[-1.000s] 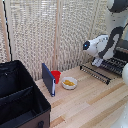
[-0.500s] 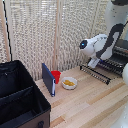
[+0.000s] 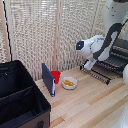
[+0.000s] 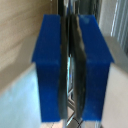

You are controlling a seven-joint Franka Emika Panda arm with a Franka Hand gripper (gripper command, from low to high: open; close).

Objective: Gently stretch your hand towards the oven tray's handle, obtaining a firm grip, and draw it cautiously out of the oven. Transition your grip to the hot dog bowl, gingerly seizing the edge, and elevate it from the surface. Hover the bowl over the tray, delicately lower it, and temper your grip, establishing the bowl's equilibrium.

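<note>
So in the exterior view the white robot arm's gripper with the dark-blue fingertips sits down at the near-left corner of the flat black wire oven tray, right by the long thin black handle bar along its front edge. The tray juts out from the boxy dark toaster oven on the exterior view's right, though I can't tell how far out it is. My read is we're in the tray-pulling step, and the bowl part hasn't started. The small round white bowl with yellow-orange food sits on the light wooden tabletop, well left of the tray, just beside a small red cup and a blue flat upright thing. A big black bin fills the near left, and a pale reed-style blind covers the far wall. Next move probably calls for letting go of the bar and reaching left for the bowl's rim, without nudging the cup. In the wrist view the blue fingertips are pressed together with only a thin dark slit between them; can't tell whether the bar is pinched in there.
</note>
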